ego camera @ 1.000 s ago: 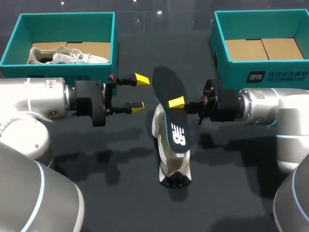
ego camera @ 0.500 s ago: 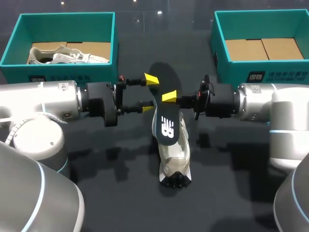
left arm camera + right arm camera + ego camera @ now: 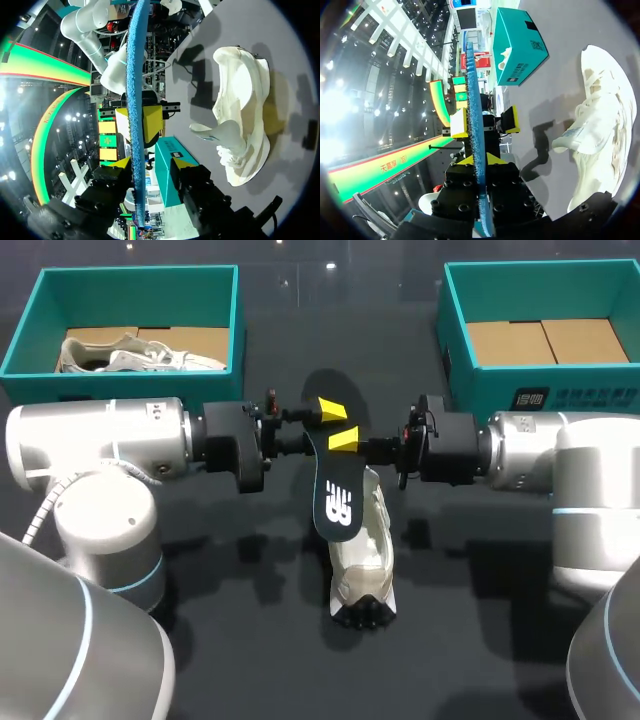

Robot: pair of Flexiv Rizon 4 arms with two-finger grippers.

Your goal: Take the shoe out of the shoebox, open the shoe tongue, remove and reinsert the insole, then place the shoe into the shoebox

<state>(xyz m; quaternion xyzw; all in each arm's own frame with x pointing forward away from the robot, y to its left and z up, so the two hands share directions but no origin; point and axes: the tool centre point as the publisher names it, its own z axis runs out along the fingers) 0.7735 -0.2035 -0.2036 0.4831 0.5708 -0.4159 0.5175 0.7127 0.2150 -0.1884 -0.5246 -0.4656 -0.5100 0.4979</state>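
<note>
Light falls from overhead: small lamp reflections dot the far part of the dark, glossy bench (image 3: 250, 660), and highlights streak the silver casings of the left arm (image 3: 100, 435) and right arm (image 3: 545, 460). Both arms and the white mesh sneaker (image 3: 362, 565) throw soft, doubled shadows onto it. In the wrist views the sneaker looks nearly washed out, and the black, blue-backed foam insole (image 3: 134, 100) catches light along its edge.

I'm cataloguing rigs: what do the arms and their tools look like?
The left arm and right arm are thick silver-grey cylinders with thin blue rings at rounded joints; a pale cable loops by the left one. The left tool and right tool are black, bolted blocks with two yellow-tipped fingers.
</note>
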